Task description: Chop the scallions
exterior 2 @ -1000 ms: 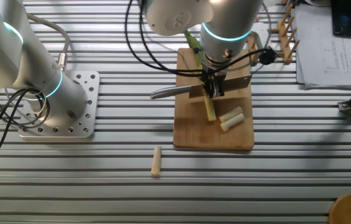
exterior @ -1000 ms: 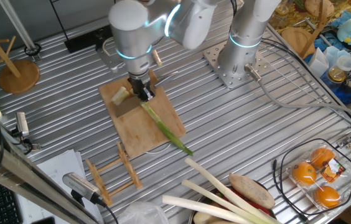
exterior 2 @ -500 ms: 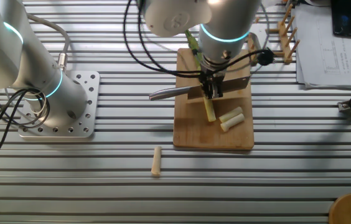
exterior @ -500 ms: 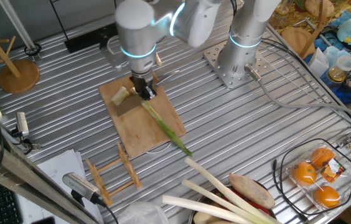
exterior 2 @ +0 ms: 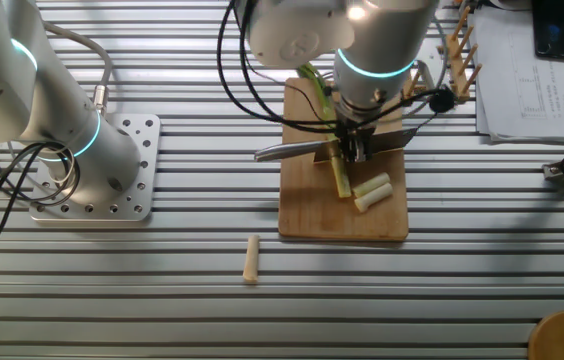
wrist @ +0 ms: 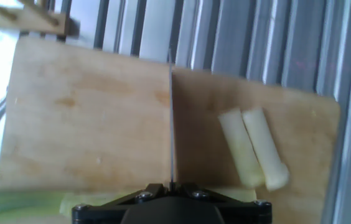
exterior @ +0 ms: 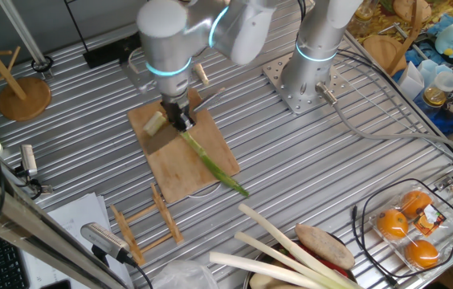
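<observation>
You had the two-finger gripper (exterior 2: 359, 150) clamped on the steel knife (exterior 2: 302, 150), blade edge-down across the long green scallion stalk (exterior: 210, 164) on the bamboo cutting board (exterior 2: 307, 215), positioned to slice beside two pale cut pieces (wrist: 253, 148).

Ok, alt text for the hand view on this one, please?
A knife blade, seen edge-on from the gripper, runs down the middle of a wooden cutting board. Two pale cut scallion pieces lie side by side to its right; the uncut stalk shows at bottom left.
</observation>
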`<state>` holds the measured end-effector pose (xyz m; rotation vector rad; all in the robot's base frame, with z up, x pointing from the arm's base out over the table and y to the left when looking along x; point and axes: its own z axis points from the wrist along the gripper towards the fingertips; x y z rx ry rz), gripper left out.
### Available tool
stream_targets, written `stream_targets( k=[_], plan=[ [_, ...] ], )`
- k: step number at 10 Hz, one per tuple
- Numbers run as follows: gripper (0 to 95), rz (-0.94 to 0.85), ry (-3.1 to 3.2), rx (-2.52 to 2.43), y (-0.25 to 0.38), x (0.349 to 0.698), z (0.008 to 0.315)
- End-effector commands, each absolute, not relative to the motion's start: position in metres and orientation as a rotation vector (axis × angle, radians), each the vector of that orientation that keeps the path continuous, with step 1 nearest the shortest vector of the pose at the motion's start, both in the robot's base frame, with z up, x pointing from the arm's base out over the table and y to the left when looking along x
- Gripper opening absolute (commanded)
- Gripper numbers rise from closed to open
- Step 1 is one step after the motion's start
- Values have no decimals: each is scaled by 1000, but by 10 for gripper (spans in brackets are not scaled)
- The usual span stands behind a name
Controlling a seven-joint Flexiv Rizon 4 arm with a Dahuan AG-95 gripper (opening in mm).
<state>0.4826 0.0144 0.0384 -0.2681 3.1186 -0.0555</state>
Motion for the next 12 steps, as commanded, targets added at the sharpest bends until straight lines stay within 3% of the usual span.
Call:
stream_targets(
  k=[1, 12],
  plan=[
    [0, -21, 3136, -261, 19, 490, 29],
    [0, -55, 3161, -307, 9, 479, 41]
  ],
)
